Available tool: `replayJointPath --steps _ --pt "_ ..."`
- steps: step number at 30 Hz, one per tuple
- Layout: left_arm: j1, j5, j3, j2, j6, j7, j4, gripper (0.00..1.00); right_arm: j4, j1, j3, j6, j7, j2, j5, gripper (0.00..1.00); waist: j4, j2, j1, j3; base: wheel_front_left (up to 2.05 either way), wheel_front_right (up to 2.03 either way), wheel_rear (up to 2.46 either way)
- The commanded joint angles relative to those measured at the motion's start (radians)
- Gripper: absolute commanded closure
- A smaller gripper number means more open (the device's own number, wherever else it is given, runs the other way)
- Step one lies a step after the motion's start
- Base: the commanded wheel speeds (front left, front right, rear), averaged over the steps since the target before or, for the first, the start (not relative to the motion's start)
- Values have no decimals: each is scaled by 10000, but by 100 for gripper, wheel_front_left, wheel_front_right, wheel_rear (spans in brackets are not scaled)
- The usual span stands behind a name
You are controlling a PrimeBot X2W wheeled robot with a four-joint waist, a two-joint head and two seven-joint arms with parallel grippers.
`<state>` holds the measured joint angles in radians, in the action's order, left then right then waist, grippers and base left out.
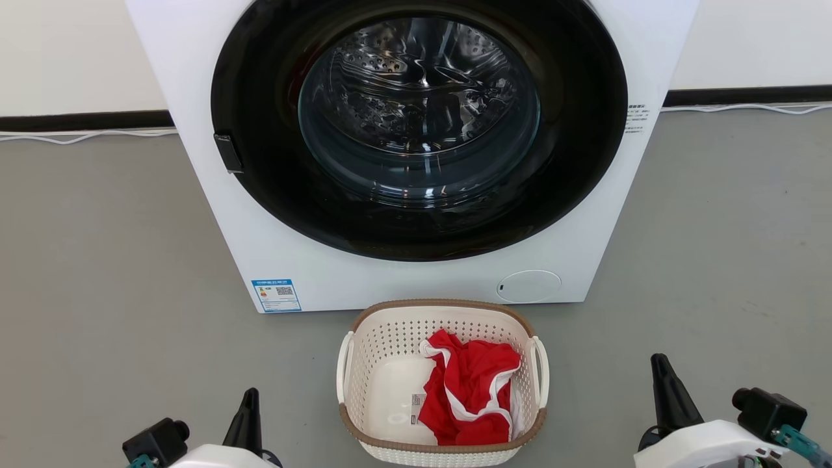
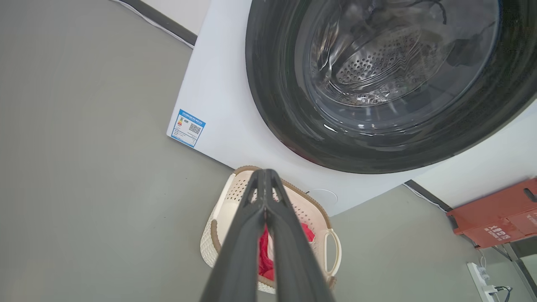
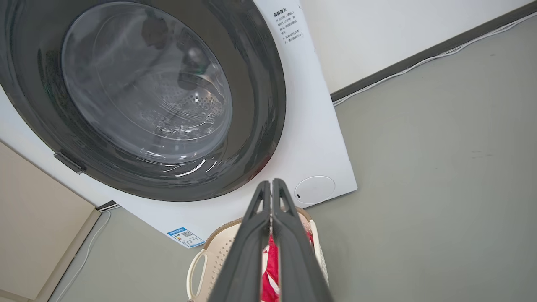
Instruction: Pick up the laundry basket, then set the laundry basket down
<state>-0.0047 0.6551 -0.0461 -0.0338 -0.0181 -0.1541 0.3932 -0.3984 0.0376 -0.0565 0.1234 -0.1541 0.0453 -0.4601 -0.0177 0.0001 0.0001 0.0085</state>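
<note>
The laundry basket (image 1: 442, 303) stands on the floor (image 1: 97, 260) between my left claw (image 1: 250, 396) and right claw (image 1: 660, 364), slightly ahead of both. Each claw is pinched fully narrow, holding nothing. This fits a basket awaiting its lift or one already set down. I judge any lift should take both loop handles (image 1: 543, 364) evenly.

**A laundry corner in a bare workroom**

Laundry use is shown by a white front-loading washing machine (image 1: 390, 286), before which a laundry basket (image 1: 383, 351) with a red garment (image 1: 471, 390) is set. A workroom rather than a furnished home is suggested by the bare grey floor (image 1: 97, 260), black skirting (image 1: 84, 121), loose white cable (image 1: 84, 136), power strip (image 2: 482, 279) and orange-red crate (image 2: 495, 214).
</note>
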Motion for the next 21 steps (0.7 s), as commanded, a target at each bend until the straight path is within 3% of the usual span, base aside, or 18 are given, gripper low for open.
replayJointPath --steps 1,21 --pt "-431 306 175 -68 -91 51 -316 100 336 371 21 22 88 34 -348 100 3 -1 -1 -1 0 0 0" --pt "-559 2270 479 -88 -311 610 -563 100 591 442 -105 33 638 37 -2720 100 40 -1 -1 -12 0 0 0"
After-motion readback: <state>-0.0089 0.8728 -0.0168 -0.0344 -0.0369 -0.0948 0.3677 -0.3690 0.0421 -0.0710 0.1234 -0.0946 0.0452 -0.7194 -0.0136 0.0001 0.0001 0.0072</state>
